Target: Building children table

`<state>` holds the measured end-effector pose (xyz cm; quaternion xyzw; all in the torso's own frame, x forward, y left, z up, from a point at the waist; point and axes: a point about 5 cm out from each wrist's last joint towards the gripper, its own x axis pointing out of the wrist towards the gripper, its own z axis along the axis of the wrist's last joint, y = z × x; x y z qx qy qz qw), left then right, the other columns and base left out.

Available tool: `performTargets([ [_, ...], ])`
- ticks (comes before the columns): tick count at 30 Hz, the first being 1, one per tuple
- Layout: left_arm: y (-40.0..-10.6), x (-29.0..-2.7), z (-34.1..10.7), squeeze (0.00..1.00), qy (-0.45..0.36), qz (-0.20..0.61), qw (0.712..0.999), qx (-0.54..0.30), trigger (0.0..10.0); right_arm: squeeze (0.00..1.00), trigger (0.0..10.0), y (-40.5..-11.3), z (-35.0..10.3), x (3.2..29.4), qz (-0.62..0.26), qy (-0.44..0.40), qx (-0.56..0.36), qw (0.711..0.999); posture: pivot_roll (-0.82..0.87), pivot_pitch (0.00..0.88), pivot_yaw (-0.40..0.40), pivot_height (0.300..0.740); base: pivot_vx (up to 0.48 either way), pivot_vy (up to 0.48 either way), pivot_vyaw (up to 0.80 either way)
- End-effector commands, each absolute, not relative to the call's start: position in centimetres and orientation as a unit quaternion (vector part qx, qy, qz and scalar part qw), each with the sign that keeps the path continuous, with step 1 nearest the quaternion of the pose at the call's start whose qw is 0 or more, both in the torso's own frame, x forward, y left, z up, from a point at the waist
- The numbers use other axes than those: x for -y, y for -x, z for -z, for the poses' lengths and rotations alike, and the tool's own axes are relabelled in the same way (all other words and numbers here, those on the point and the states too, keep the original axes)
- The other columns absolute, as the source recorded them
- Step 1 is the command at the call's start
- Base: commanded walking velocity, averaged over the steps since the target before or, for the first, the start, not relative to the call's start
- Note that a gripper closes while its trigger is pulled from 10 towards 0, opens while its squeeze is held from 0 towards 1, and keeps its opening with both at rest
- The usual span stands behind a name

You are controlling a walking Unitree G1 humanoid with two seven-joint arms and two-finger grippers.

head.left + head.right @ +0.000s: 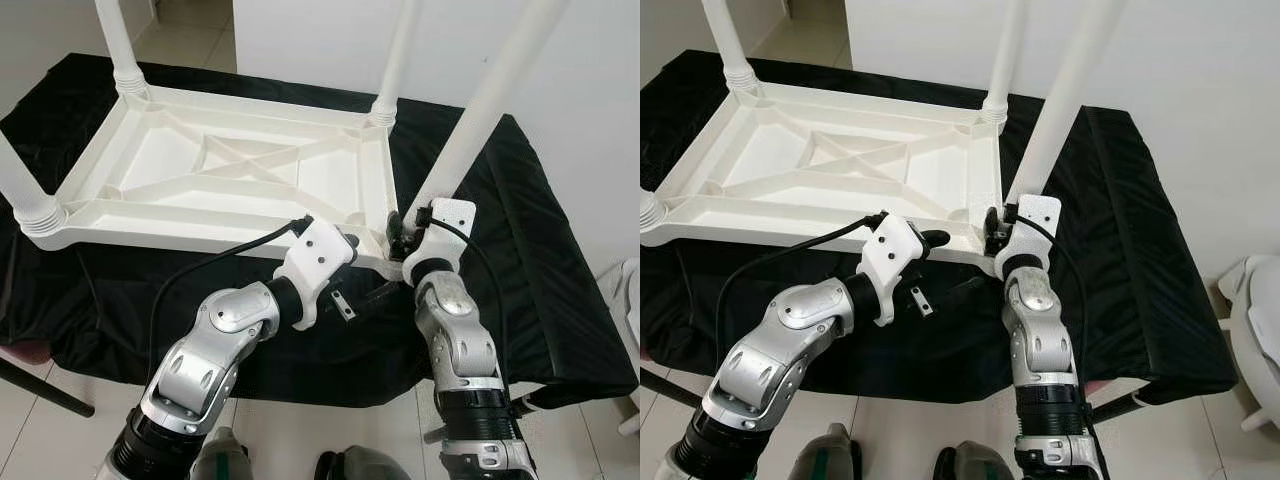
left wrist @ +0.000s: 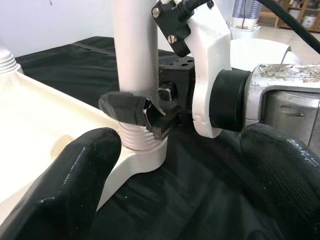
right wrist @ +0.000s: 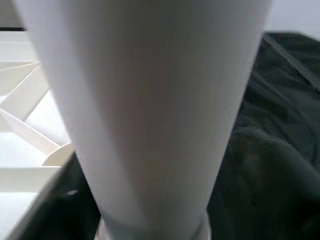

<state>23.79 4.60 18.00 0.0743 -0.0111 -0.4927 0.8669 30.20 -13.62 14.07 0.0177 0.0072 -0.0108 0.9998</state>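
A white plastic children's table (image 1: 180, 232) lies upside down on a black cloth (image 1: 545, 260). Its near-right leg (image 1: 480, 110) stands tilted in the corner socket (image 2: 142, 150), threads showing at its base. My right gripper (image 1: 398, 232) is shut around this leg just above the socket, its black fingers (image 2: 125, 107) wrapped round it. The right wrist view looks across and slightly down at the leg (image 3: 150, 110). My left gripper (image 1: 370, 268) hovers open beside the same corner, just left of the right wrist, holding nothing; its fingers (image 2: 75, 185) frame the leg's base.
Three other legs stand up from the table: back left (image 1: 118, 45), back right (image 1: 398, 60), near left (image 1: 20, 190). A white wall rises behind. Tiled floor lies below the cloth's front edge, with a dark bar (image 1: 40, 390) at lower left and a white object (image 1: 1255, 320) at right.
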Motion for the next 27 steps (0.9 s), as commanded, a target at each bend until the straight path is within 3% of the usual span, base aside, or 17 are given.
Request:
performTargets([
  [1, -23.8, -4.5, -18.1, 0.00, -0.071, 0.485, 0.872, 0.013, 10.0, 1.00, 10.0, -30.2, -14.1, 13.5, 0.002, -0.010, -0.003, 1.000, 0.02, 0.003, -0.092, 0.740, 0.000, 0.000, 0.00],
  [2, -23.8, -4.5, -18.1, 0.00, -0.072, 0.484, 0.872, 0.013, 10.0, 0.87, 10.0, -30.3, -14.3, 13.4, -0.015, -0.008, 0.006, 1.000, 0.02, 0.003, -0.092, 0.740, 0.000, 0.000, 0.00],
  [3, -23.9, -4.6, -18.1, 0.00, -0.072, 0.484, 0.872, 0.013, 10.0, 0.00, 10.0, -30.4, -14.6, 13.4, -0.034, -0.006, 0.013, 0.999, 0.01, 0.007, -0.088, 0.740, 0.000, 0.000, 0.00],
  [14, -24.0, -4.6, -18.2, 0.00, -0.072, 0.483, 0.872, 0.015, 10.0, 0.00, 10.0, -31.6, -15.5, 14.9, -0.122, 0.015, 0.027, 0.992, 0.01, 0.009, -0.080, 0.740, 0.000, 0.000, 0.00],
  [17, -24.1, -4.7, -18.3, 0.00, -0.072, 0.484, 0.872, 0.015, 10.0, 0.00, 10.0, -32.1, -15.6, 15.8, -0.187, 0.051, 0.028, 0.981, 0.00, 0.009, -0.075, 0.740, 0.000, 0.000, 0.00],
  [18, -24.1, -4.7, -18.3, 0.00, -0.074, 0.484, 0.872, 0.016, 10.0, 0.00, 10.0, -32.0, -15.2, 16.0, -0.264, 0.103, 0.017, 0.959, 0.01, 0.007, -0.073, 0.740, 0.000, 0.000, 0.00],
  [23, -24.2, -4.8, -18.4, 0.00, -0.076, 0.482, 0.873, 0.017, 10.0, 0.00, 10.0, -31.8, -14.6, 16.1, -0.310, 0.174, 0.011, 0.935, 0.01, 0.005, -0.073, 0.740, 0.000, 0.000, 0.00],
  [27, -24.2, -4.9, -18.4, 0.00, -0.076, 0.481, 0.873, 0.017, 10.0, 0.00, 10.0, -32.1, -14.3, 16.2, -0.310, 0.187, 0.007, 0.932, 0.02, 0.005, -0.074, 0.740, 0.000, 0.000, 0.00],
])
